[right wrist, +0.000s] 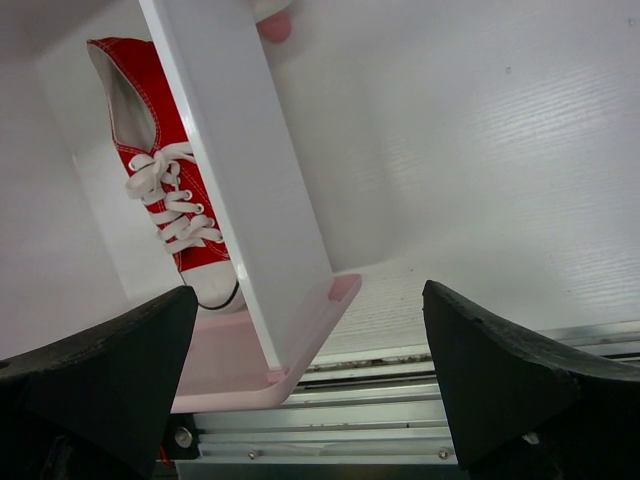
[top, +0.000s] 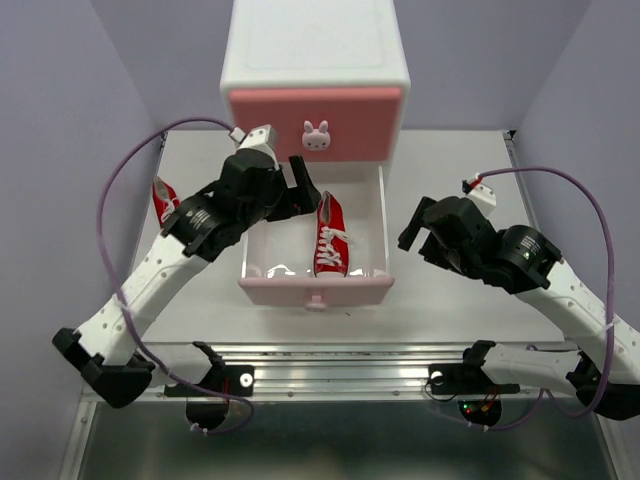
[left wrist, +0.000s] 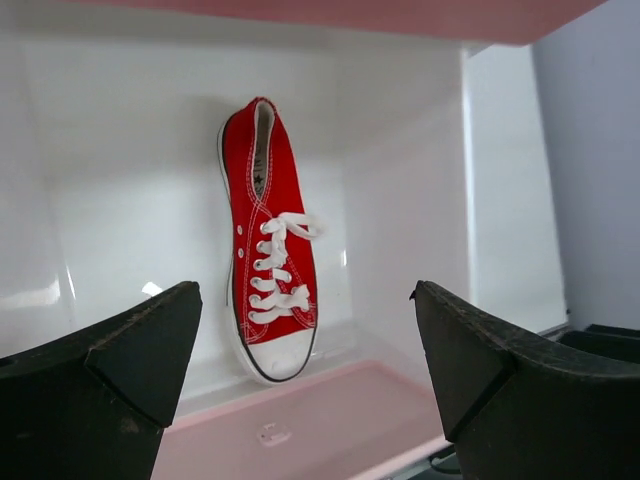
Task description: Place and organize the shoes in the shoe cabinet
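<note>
A red shoe (top: 331, 238) lies in the shoe cabinet's (top: 315, 50) open lower drawer (top: 315, 291), a second red shoe (top: 163, 198) left of the cabinet. The left tool (left wrist: 305, 295) gapes above that drawer, the right tool (right wrist: 310, 295) beside it.

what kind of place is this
Probably a robot lab test cell: plain walls around a white table, a left arm and right arm mounted at its edge, with a small cabinet and red shoe as props.
</note>
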`<state>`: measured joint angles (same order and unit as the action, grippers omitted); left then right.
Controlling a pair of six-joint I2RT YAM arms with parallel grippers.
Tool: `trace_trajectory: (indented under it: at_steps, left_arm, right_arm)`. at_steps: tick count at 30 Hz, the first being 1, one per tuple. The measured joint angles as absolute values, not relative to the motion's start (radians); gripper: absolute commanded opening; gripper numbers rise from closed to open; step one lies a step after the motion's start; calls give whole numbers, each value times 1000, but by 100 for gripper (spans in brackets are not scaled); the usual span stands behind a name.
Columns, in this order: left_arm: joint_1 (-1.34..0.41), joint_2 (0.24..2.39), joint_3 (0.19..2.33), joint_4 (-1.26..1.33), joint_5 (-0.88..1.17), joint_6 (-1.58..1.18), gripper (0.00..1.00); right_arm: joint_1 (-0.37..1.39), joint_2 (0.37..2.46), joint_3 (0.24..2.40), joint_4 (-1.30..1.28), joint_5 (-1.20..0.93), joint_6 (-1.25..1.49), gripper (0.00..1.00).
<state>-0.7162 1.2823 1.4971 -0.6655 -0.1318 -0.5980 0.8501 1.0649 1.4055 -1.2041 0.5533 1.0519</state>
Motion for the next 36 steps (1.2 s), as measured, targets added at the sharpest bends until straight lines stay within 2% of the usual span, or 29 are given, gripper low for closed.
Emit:
trace_trajectory:
  at_steps: [6, 8, 11, 14, 18, 28, 36]
  left_arm:
    - [-682, 1085, 1494, -739, -238, -679, 99]
    - [-629, 1052, 1469, -742, -263, -694, 99]
    - [-454, 1046, 1424, -747, -258, -691, 99]
    - [-254, 1138, 1420, -739, -250, -671, 99]
    - [-107, 1311, 1424, -695, -225, -637, 99]
    - [162, 1643, 1453, -562, -221, -605, 99]
    - [277, 1851, 1497, -487, -265, -531, 99]
  right_arm:
    - [850, 1072, 1405, -1196, 552, 1007, 100]
    - [850, 1085, 1405, -1192, 550, 987, 100]
    - [850, 1112, 1405, -1185, 546, 970, 100]
    - [850, 1135, 1405, -1171, 540, 964, 100]
    - [850, 1140, 1405, -1159, 532, 968, 100]
    - [850, 1085, 1340, -1153, 530, 1062, 100]
    - [850, 1060, 1337, -1154, 533, 1111, 100]
